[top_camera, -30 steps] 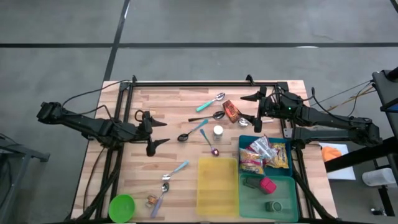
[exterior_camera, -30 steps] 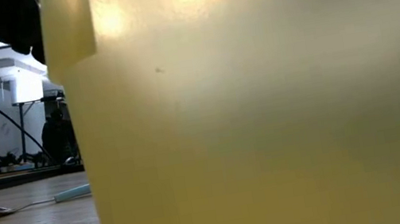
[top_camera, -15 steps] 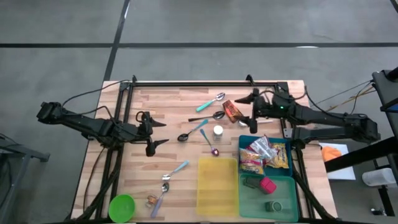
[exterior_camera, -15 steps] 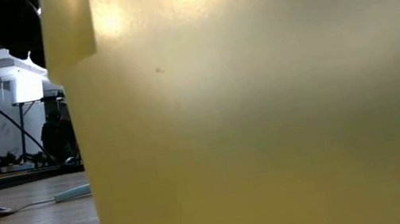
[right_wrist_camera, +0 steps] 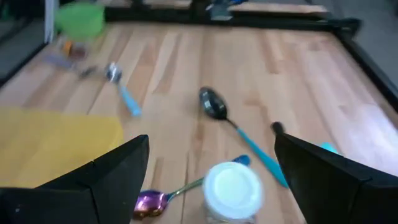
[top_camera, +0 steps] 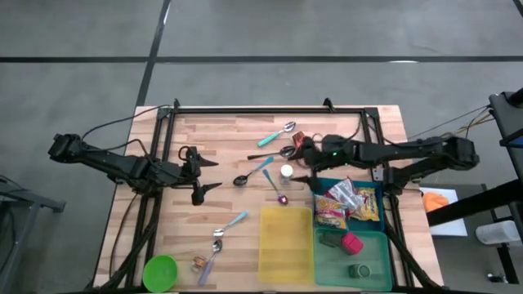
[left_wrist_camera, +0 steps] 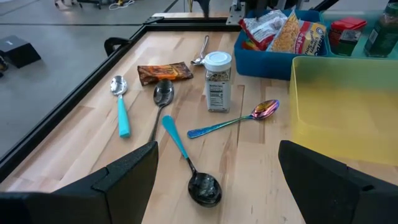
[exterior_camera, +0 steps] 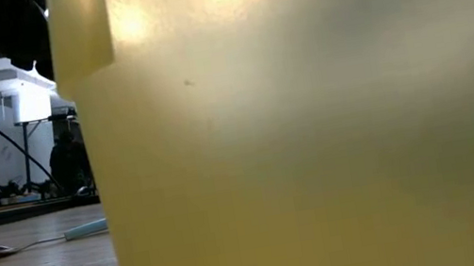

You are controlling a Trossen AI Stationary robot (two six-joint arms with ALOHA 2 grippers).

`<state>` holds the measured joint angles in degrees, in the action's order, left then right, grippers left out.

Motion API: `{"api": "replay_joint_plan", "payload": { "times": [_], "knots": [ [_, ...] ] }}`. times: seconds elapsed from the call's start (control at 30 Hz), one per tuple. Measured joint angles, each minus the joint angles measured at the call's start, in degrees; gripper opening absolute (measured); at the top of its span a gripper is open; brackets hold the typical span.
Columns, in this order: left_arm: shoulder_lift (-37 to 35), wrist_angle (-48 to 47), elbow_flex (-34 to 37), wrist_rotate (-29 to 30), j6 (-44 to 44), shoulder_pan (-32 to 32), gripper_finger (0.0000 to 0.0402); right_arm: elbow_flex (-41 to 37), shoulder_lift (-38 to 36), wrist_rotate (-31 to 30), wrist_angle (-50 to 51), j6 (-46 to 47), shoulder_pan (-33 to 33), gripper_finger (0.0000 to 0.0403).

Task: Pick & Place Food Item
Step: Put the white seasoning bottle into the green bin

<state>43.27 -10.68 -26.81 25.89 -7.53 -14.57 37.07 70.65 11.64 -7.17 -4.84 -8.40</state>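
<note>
High view: the brown snack packet (top_camera: 303, 144) lies on the wooden bench (top_camera: 221, 196), close to its far edge. The right pincer (top_camera: 301, 163) hangs right next to the packet, a little nearer the front of the bench, with its fingers to either side of the small jar with a white lid (top_camera: 287, 172). Its two fingers are spread wide and pinch nothing. The right arm lies long and low, reaching in from the right side across the far edge of the blue bin (top_camera: 350, 202) that holds bags of food.

The left pincer (top_camera: 203, 174) waits over the left half of the bench, well apart from the packet. Its fingers are spread wide too, with nothing between them. The left arm stretches in flat from the left side.
</note>
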Motion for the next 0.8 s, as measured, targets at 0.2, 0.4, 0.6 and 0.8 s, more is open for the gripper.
{"api": "replay_joint_plan", "payload": {
  "times": [0.2,0.4,0.6,0.8],
  "knots": [
    [0.0,0.0,0.0,0.0,0.0,0.0,0.0335,5.71,5.3,-0.77,8.5,-3.98,0.71,0.0345],
    [0.0,0.0,0.0,0.0,0.0,0.0,0.0335,9.4,9.78,-1.11,13.62,-5.68,0.49,0.0345],
    [0.0,-0.06,0.0,0.0,0.0,0.02,0.0335,10.55,12.8,-1.36,15.35,-5.39,-0.09,0.0345],
    [0.0,-0.13,0.0,0.0,0.0,0.02,0.0335,10.77,14.66,-2.02,14.39,-4.18,-1.15,0.0345]
  ]
}}
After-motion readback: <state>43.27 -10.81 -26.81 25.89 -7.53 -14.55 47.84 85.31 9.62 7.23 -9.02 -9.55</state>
